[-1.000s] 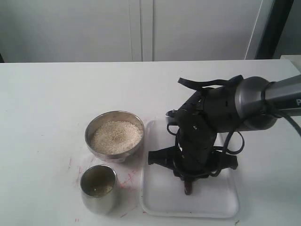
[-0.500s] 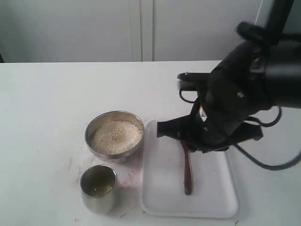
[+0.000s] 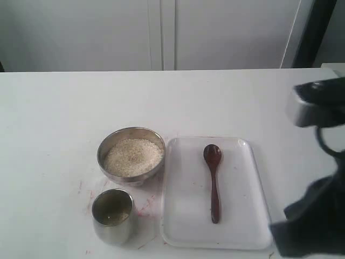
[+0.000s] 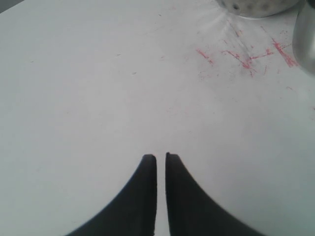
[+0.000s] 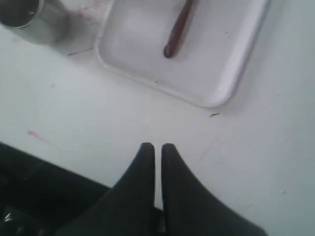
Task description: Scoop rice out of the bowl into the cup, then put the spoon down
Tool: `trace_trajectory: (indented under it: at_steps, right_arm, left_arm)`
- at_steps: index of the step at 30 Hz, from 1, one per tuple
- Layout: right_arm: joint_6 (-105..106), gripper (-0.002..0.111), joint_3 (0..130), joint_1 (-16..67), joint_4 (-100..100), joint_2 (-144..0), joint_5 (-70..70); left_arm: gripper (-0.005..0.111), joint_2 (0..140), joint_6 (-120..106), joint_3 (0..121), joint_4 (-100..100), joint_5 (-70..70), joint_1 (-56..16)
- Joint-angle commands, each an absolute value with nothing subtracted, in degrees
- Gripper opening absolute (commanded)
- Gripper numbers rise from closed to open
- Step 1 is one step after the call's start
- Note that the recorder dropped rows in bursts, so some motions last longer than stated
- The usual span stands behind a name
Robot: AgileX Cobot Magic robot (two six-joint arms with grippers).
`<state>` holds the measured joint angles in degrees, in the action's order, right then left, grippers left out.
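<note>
The steel bowl (image 3: 131, 141) holds a heap of white rice (image 3: 132, 156). In front of it stands the steel cup (image 3: 112, 216), with a little rice at its bottom. The dark wooden spoon (image 3: 213, 181) lies flat on the white tray (image 3: 183, 226), its oval end pointing to the far side. My right gripper (image 5: 158, 146) is shut and empty, hovering over bare table off the tray's near corner, with the spoon's handle (image 5: 178, 29) well away from it. My left gripper (image 4: 161, 156) is slightly open and also empty, over bare table, with the bowl's base (image 4: 256, 7) and the cup's side (image 4: 306, 29) at the frame's edge.
The blurred right arm (image 3: 318, 221) fills the lower right corner of the exterior view, beside the tray. Red scribble marks (image 3: 143, 208) stain the white table between the cup and the tray. A white wall panel stands behind the table.
The right arm rose off the tray and drew back to the lower right. The spoon stays lying on the tray, now fully uncovered. Bowl and cup have not moved.
</note>
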<state>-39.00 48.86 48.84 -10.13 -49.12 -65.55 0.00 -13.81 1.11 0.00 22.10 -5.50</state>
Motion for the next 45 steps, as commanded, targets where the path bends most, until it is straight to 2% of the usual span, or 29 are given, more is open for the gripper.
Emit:
trace_trajectory:
  at_steps: [1,12,23,27,35,45]
  right_arm:
    - [-39.2,0.0,45.4,50.5,-8.6,-38.7,-63.4]
    - [-38.7,0.0,44.6,50.5,-9.3,-25.5,-63.3]
    - [-38.2,0.0,44.6,49.9,-20.1,-22.4,-58.5]
    - [-33.0,0.0,44.4,43.1,-21.7,-21.8,-51.6]
    - [-20.5,0.0,35.6,22.2,-19.1,-19.0,-25.8]
    - [-20.6,0.0,20.3,6.4,-19.0,-9.9,-22.3]
  left_arm:
    - [0.014,0.0,-13.5,0.6,-0.3,24.9,-5.9]
    - [0.014,0.0,-13.5,0.6,-0.3,24.9,-5.9]
    - [0.014,0.0,-13.5,0.6,-0.3,24.9,-5.9]
    - [0.014,0.0,-13.5,0.6,-0.3,24.9,-5.9]
    - [0.014,0.0,-13.5,0.6,-0.3,24.9,-5.9]
    - [0.014,0.0,-13.5,0.6,-0.3,24.9,-5.9]
